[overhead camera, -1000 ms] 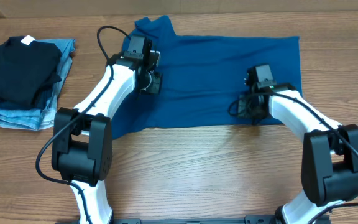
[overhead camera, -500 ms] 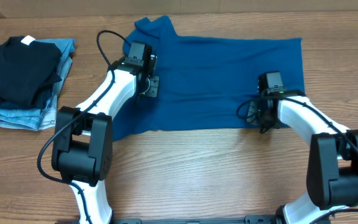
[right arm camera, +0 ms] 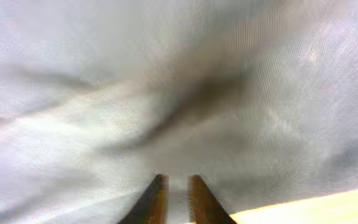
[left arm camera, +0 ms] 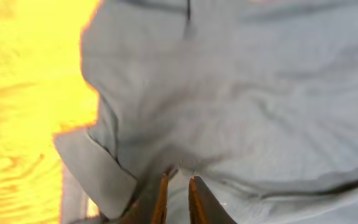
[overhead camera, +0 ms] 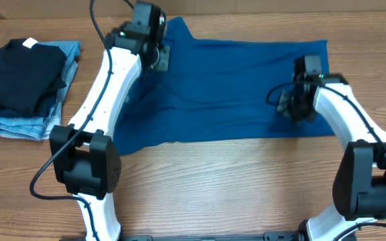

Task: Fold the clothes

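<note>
Wooden tabletop [overhead camera: 233,187] seen from overhead, bearing a teal-blue shirt [overhead camera: 233,87] spread flat and wide across its far middle, its collar end toward the upper left. The left arm [overhead camera: 106,87] reaches to the shirt's upper left part; the right arm [overhead camera: 344,117] reaches to its right part, near the lower edge. At far left, well apart from the shirt, a black folded garment [overhead camera: 22,73] with a white tag [overhead camera: 29,44] lies on light-blue jeans [overhead camera: 19,126]. The left claw [left arm camera: 177,186] is closed to a narrow slit, holding nothing, raised above the shirt. The right claw [right arm camera: 174,186] is likewise nearly closed, with the creased cloth lying free below its tips.
</note>
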You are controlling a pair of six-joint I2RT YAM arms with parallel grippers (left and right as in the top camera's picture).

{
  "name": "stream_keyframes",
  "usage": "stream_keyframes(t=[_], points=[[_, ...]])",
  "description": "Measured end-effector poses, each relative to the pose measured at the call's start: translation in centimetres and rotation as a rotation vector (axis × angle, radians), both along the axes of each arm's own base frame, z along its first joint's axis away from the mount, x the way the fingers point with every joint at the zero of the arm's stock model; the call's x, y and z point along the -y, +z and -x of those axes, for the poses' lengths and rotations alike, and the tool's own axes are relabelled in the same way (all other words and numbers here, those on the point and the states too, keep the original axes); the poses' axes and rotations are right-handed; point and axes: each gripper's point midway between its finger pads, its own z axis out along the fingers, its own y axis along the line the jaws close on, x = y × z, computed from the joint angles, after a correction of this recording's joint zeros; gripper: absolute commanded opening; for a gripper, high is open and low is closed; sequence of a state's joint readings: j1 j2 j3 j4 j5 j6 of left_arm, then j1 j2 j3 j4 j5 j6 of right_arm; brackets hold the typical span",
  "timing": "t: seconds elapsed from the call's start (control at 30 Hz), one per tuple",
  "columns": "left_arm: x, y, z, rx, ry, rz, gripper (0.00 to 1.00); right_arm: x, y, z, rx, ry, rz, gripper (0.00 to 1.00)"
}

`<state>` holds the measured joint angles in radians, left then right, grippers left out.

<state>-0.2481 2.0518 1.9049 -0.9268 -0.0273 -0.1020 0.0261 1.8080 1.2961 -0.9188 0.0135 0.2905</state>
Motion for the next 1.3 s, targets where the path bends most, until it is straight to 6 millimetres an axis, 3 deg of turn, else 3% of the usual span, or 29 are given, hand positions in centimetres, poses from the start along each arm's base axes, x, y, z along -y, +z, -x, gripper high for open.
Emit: stream_keyframes(t=[0.07, 0.13, 0.23, 0.37, 0.5, 0.6, 0.7, 0.77, 0.83, 0.87, 0.9, 1.3], points=[[-0.7, 0.9, -0.9, 0.037, 0.019, 0.011, 0.54, -0.2, 2.5, -2.2, 0.073, 0.008, -0.011, 0.61], [-1.7, 1.0, -1.3, 0.044, 0.041, 0.012, 0.58, -0.4, 3.9, -3.6, 0.123, 0.011, -0.018, 0.66], [-4.0, 0.8, -2.1, 0.060, 0.087, 0.014, 0.61, -0.4, 4.6, -4.4, 0.156, 0.011, -0.022, 0.70], [-6.3, -1.0, -2.2, 0.030, 0.125, 0.003, 0.59, 0.2, 4.6, -4.4, 0.155, 0.009, -0.021, 0.71], [-6.3, -3.9, -3.1, -0.001, 0.124, -0.004, 0.59, 1.8, 4.4, -4.0, 0.138, -0.022, -0.016, 0.71], [-6.4, -7.5, -3.0, -0.065, 0.107, -0.026, 0.57, 2.8, 4.3, -3.6, 0.123, -0.045, -0.014, 0.71], [-7.1, -12.3, -2.4, -0.159, 0.100, -0.090, 0.52, 3.0, 4.3, -3.5, 0.118, -0.050, -0.013, 0.72], [-7.7, -14.1, -1.9, -0.195, 0.106, -0.128, 0.49, 2.9, 4.2, -3.4, 0.117, -0.049, -0.014, 0.71], [-8.1, -14.2, -2.0, -0.192, 0.110, -0.148, 0.40, 3.0, 4.2, -3.4, 0.117, -0.050, -0.013, 0.71], [-8.2, -14.2, -2.1, -0.189, 0.112, -0.153, 0.25, 2.9, 4.2, -3.4, 0.117, -0.050, -0.014, 0.71], [-8.3, -14.2, -2.1, -0.186, 0.115, -0.158, 0.20, 2.9, 4.2, -3.4, 0.117, -0.049, -0.014, 0.71], [-11.2, -14.2, -1.5, -0.214, 0.161, -0.210, 0.17, 3.4, 4.1, -3.1, 0.101, -0.056, 0.011, 0.73]])
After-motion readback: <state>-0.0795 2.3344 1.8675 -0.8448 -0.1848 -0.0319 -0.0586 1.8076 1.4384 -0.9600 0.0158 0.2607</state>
